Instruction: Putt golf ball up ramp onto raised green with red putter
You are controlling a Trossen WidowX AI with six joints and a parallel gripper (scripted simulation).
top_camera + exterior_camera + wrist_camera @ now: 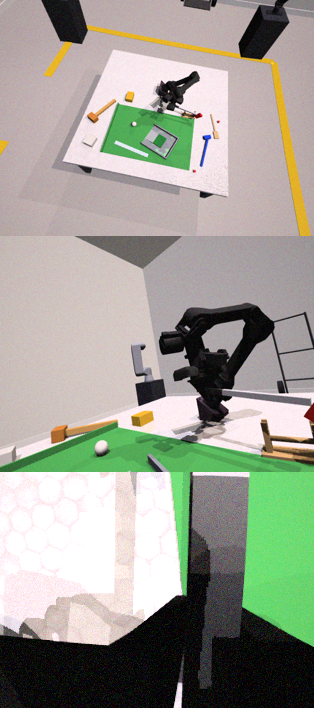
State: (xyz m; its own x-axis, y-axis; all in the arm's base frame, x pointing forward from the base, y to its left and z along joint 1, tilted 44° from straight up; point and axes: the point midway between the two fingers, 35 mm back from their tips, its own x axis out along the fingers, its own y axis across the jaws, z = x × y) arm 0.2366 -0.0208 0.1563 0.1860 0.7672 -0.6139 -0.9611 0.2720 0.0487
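My gripper (pixel 173 106) (pixel 209 391) (pixel 199 606) is shut on the grey shaft of the red putter (pixel 185 110) (pixel 266 397) (pixel 222 532). The putter is held above the wooden rack (pixel 188 115) (pixel 286 456), and its red head (pixel 198 115) (pixel 310 413) is at the far end from the fingers, toward the right. The white golf ball (pixel 133 123) (pixel 101 448) rests on the green mat (pixel 177 158) (pixel 63 464), left of the ramp. The grey ramp (pixel 150 135) leads to the small raised green (pixel 159 141), bordered by dark grey walls (pixel 172 150) (pixel 155 462).
An orange mallet (pixel 105 108) (pixel 88 428) and white block (pixel 90 140) lie left of the mat. A yellow block (pixel 129 96) (pixel 143 418) is behind it. A blue hammer (pixel 204 155), wooden tool (pixel 213 123) and two red cubes (pixel 218 121) lie right. A white strip (pixel 131 148) crosses the mat's front.
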